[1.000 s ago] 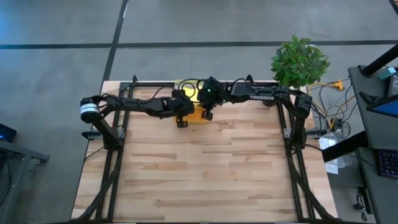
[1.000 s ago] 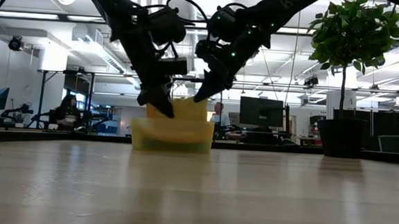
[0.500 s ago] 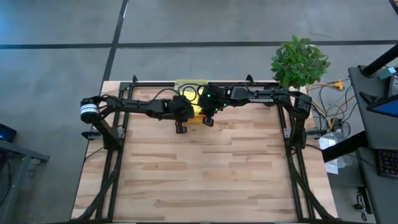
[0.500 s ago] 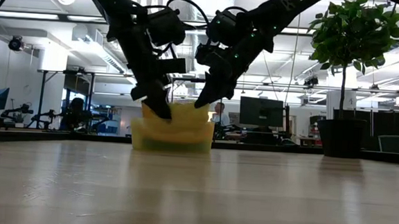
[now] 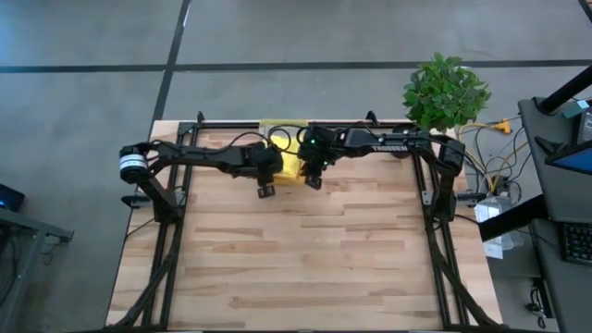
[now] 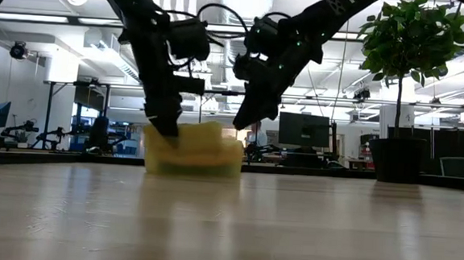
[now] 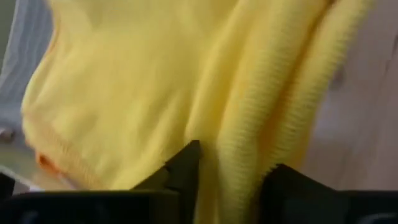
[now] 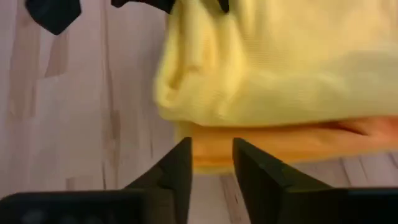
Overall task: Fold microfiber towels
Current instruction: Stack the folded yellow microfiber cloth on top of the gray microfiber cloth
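- At the table's far edge, our left gripper (image 6: 166, 128) is letting go of a fold of the yellow towel (image 6: 194, 148).
- Our right gripper (image 6: 239, 121) hangs just above the towel's other side, fingers slightly apart and empty.
- An orange towel (image 8: 280, 142) peeks from beneath the yellow one.

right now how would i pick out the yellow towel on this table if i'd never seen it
Look to the far edge of the wooden table, where both arms meet. The yellow towel lies bunched there between the left gripper and right gripper, the only bright soft heap on bare wood.
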### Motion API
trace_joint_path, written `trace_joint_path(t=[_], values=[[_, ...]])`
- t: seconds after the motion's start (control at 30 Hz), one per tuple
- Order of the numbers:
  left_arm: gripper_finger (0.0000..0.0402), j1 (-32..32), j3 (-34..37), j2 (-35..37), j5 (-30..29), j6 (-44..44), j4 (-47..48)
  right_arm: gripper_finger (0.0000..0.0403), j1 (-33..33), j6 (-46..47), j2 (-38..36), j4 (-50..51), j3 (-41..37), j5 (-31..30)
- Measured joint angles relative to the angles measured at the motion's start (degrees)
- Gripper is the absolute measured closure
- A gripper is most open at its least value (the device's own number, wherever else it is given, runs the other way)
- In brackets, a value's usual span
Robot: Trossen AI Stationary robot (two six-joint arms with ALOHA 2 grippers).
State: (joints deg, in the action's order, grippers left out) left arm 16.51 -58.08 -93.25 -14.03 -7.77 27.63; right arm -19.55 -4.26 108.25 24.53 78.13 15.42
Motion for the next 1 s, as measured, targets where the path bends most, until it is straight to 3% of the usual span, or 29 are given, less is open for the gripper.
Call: trace_joint_path(t=[0.17, 0.3, 0.43, 0.67, 0.87, 1.0], values=[[0.0236, 0.0, 0.0, 3.9, -1.4, 2.9, 3.5, 0.0257, -1.0, 1.0, -3.0, -0.5, 0.0, 0.0], [0.02, 0.0, 0.0, 8.4, -1.3, 3.0, 2.8, 0.0252, -2.9, 0.8, -3.9, -3.9, 0.1, -0.5], [0.019, 0.0, 0.0, 12.4, -1.2, 5.3, 0.1, 0.0287, -5.2, 0.0, -2.7, -6.2, 0.2, -0.1], [0.0189, 0.1, 0.1, 16.2, -1.5, 7.4, -1.6, 0.0381, -7.2, -0.3, 0.0, -8.9, 0.2, 1.4], [0.0189, 0.1, 0.2, 16.5, -2.8, 9.3, -2.9, 0.0394, -7.8, 1.7, 3.2, -13.6, 2.7, 1.6], [0.0189, 0.3, 0.3, 15.9, -3.0, 12.4, -3.1, 0.0394, -8.4, 3.0, 8.9, -3.8, 9.6, 1.5]])
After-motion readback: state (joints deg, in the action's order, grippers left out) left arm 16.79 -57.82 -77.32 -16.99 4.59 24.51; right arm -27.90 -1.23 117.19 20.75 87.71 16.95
